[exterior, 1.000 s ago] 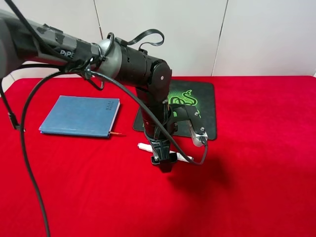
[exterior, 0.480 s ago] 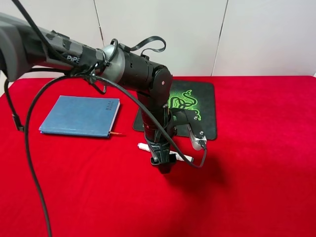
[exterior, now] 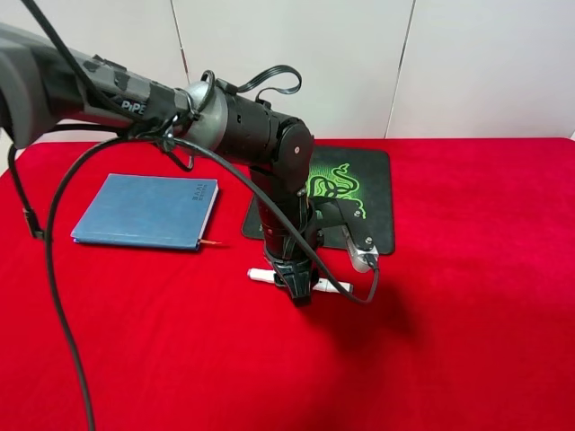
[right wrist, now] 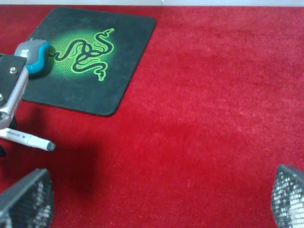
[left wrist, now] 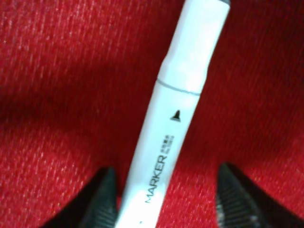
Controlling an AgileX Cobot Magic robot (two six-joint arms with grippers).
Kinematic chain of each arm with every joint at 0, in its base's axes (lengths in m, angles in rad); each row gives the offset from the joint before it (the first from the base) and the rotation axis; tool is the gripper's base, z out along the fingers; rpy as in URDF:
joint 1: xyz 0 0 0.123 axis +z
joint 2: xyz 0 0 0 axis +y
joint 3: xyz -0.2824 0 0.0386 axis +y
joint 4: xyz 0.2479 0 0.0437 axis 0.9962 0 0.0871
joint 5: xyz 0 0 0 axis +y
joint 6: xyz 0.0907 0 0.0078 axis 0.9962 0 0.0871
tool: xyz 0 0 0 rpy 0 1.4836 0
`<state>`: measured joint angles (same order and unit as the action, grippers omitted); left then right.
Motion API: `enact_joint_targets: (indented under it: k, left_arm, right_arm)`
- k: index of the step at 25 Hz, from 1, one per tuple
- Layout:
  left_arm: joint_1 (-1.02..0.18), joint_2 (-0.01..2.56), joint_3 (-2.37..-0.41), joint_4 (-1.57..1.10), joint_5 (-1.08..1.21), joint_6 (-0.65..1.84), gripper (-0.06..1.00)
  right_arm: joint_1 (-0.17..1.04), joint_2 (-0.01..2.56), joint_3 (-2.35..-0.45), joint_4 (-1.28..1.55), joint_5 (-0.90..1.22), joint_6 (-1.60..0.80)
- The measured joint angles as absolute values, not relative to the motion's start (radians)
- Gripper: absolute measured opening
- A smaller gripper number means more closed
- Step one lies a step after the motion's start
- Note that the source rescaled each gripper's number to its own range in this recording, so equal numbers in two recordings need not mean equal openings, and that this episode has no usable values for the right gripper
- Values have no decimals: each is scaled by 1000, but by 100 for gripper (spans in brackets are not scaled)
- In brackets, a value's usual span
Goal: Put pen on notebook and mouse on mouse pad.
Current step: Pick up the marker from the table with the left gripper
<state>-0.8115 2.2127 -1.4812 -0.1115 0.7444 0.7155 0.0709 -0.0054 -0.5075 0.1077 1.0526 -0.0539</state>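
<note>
The white pen (exterior: 334, 286) lies on the red cloth in front of the mouse pad; its barrel (left wrist: 164, 142) reads "MARKER". My left gripper (exterior: 299, 289) stands over its middle, partly closed, one fingertip (left wrist: 102, 197) on each side of the barrel and close to it. The blue-grey notebook (exterior: 148, 209) lies to the left with nothing on it. The grey and teal mouse (right wrist: 33, 55) sits on the black mouse pad (right wrist: 118, 57) near one edge; in the high view the left arm hides it. My right gripper (right wrist: 156, 202) is open above bare cloth.
A red cloth (exterior: 467, 296) covers the whole table, with a white wall behind it. The left arm's black cables (exterior: 54, 269) loop over the left side near the notebook. The left wrist camera housing (right wrist: 10, 85) stands beside the mouse.
The left gripper has come down a little around the pen. The pen's left end has shifted slightly toward the front. Notebook and mouse pad have not moved.
</note>
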Motion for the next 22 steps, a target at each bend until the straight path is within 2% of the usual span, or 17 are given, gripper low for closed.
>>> enact_joint_targets:
  k: [7,22]
  left_arm:
    - [-811,2213,-1481,-112,745,715,0]
    - [-811,2189,-1481,-111,764,684,0]
  right_arm:
    - [71,-5,-507,108,1053,-54]
    - [71,-5,-507,108,1053,-54]
